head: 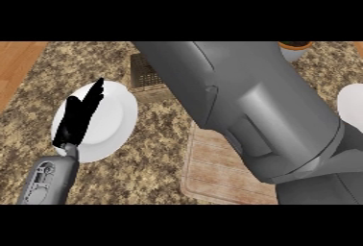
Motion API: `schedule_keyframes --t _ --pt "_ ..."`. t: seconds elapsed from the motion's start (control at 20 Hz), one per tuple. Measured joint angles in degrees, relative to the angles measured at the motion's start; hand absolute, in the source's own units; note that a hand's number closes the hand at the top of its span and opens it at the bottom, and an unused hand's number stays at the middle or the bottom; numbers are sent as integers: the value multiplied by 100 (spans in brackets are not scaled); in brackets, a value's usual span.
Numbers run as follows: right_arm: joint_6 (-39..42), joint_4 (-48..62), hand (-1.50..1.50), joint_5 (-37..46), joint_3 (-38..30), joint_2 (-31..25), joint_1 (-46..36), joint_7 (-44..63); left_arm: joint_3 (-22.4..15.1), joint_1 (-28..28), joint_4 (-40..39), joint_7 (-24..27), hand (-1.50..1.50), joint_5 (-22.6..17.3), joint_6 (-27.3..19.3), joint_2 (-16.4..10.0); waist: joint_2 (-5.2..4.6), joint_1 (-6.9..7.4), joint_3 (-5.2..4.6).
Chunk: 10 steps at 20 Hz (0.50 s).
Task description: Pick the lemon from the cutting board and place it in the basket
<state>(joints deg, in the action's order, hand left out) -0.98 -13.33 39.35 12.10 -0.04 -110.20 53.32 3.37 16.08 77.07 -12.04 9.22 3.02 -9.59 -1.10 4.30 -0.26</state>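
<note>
The wooden cutting board (220,170) lies on the counter at lower centre, and my right forearm (241,105) covers much of it. No lemon shows anywhere. A dark mesh basket (144,74) sits at the upper middle, partly behind that forearm. The forearm runs from the lower right up to the picture's top edge, and its hand is out of sight. My left hand (81,115) rests at the left with fingers straight and pointing up, over a white plate (117,117), holding nothing.
A grey pot with a brown rim (294,48) stands at the upper right. A white rounded object (352,105) shows at the right edge. The speckled stone counter (152,158) ends at a wooden strip (14,62) on the left.
</note>
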Motion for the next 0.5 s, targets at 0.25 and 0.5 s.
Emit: schedule_keyframes --t 0.25,0.5 --pt "-549 7 -150 -306 -220 1 420 -47 -3 61 37 -62 0 9 -49 44 -7 6 3" --pt "-1171 -82 -150 -567 -297 0 764 -204 -31 52 1 -30 0 38 -33 48 -12 35 4"
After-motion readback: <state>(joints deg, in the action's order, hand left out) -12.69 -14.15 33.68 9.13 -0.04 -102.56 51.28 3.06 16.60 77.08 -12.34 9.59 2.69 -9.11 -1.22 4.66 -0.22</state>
